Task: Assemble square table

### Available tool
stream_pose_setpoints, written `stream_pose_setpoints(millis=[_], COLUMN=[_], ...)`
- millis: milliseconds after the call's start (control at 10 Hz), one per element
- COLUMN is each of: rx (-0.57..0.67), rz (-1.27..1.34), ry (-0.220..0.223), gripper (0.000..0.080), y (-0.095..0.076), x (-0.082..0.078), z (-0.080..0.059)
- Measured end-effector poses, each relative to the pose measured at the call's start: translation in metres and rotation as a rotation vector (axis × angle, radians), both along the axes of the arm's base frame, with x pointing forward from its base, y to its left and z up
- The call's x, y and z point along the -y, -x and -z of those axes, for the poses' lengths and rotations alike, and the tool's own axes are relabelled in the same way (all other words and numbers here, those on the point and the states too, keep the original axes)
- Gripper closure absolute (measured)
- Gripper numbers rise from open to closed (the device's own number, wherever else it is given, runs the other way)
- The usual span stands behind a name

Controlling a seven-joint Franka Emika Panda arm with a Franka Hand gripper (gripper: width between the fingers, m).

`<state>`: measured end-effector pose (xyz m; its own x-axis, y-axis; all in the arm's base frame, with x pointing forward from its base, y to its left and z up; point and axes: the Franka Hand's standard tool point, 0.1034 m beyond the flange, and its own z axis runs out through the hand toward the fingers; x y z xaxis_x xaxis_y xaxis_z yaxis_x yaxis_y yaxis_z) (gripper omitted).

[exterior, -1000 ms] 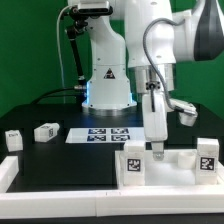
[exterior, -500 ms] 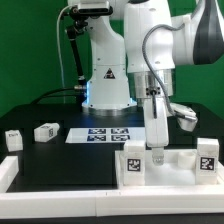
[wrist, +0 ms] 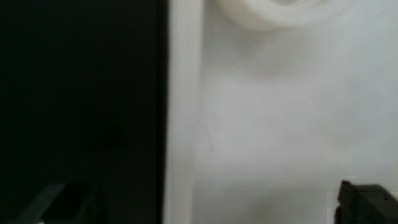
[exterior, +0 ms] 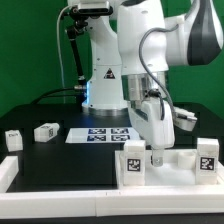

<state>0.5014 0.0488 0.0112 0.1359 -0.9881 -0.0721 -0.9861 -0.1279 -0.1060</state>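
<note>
1. The square panel (exterior: 176,173) lies flat on the desk (exterior: 70,160), at the near edge toward the exterior view's right.
2. In the wrist view, the square panel (wrist: 285,120) is a broad white face filling one side, with the dark desk on the other. Its straight edge divides the two, and a round hole (wrist: 276,12) shows in the white face.
3. My end effector (exterior: 155,157) points straight down at the panel. Its tips are at or just above the surface, and I cannot tell whether they touch.
4. My end effector (wrist: 208,200) is released. The two dark fingers (wrist: 368,197) sit wide apart with nothing clamped between them, one over the white panel and the other over the dark desk.
5. The near leg (exterior: 133,166) is a white block with a black-and-white tag. It stands upright just beside my end effector, on the exterior view's left.
6. The right leg (exterior: 207,160), also tagged, stands upright at the panel's far right. These two stand on the panel.
7. The lying leg (exterior: 45,131) and the left leg (exterior: 12,140) rest on the desk, well apart from the panel toward the exterior view's left.
8. The marker board (exterior: 108,135) lies flat behind the panel, in front of my base (exterior: 105,85).
</note>
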Motion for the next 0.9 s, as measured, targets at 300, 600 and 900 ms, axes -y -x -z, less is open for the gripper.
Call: stream_pose_setpoints(millis=[300, 600, 900], rx=[0.0, -0.033, -0.034], rz=[-0.002, 0.005, 0.012], ry=[0.0, -0.011, -0.011], gripper=[0.0412, 0.072, 0.0728], y=[0.0, 0.01, 0.011], x=[-0.001, -0.002, -0.001], z=[0.0, 0.005, 0.005])
